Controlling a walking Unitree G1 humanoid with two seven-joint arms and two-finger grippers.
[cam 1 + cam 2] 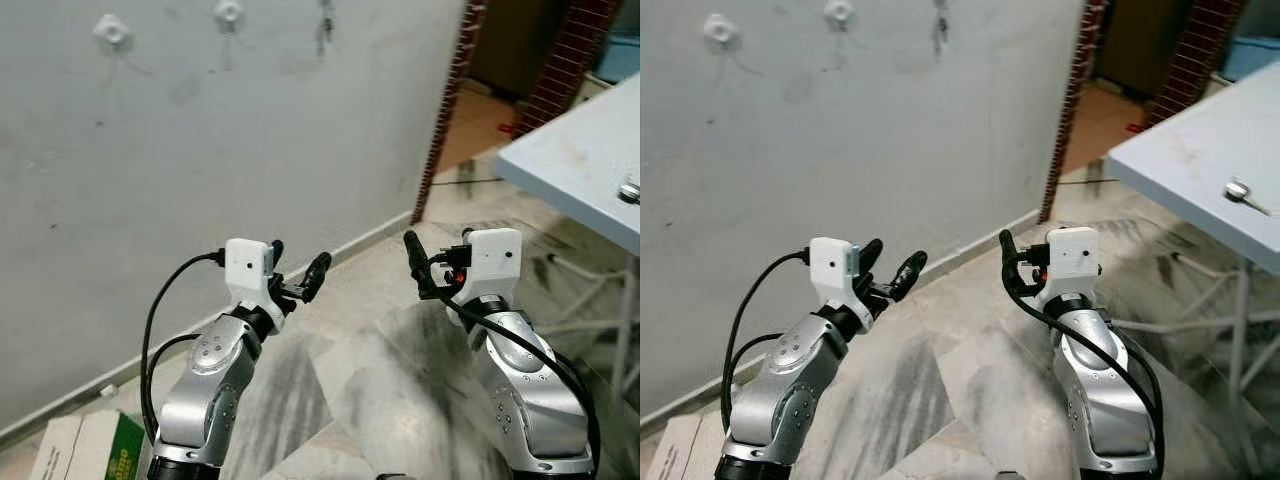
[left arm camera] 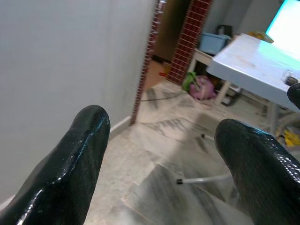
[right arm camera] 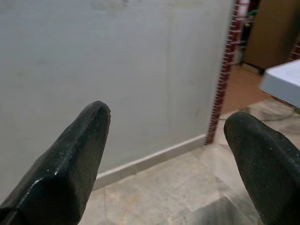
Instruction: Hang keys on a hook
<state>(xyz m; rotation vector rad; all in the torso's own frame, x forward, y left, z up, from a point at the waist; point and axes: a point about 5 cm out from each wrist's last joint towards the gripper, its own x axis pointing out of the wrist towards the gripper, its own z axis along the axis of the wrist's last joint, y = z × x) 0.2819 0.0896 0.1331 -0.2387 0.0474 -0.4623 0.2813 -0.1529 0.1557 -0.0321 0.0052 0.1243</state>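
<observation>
A: Two grippers, both empty? 
B: Yes. The left gripper point(image 1: 297, 268) and right gripper point(image 3: 168, 154) both have fingers spread, holding nothing. 
A: The keys? 
B: Possibly that small metal thing point(image 1: 1238, 190) on the table point(image 1: 1180, 170), right of the right gripper, too small to tell. Hooks point(image 1: 111, 32) sit high on the wall beyond. All remains undone. 
A: Containers? 
B: A box point(image 1: 85, 448) below the left arm; contents unseen.

A pale blue table point(image 1: 1200, 160) stands at two o'clock, a small metal object (likely the keys) point(image 1: 1238, 190) lying on top. Marble floor point(image 1: 970, 370) carries a cardboard box point(image 1: 85, 445) at seven o'clock.
</observation>
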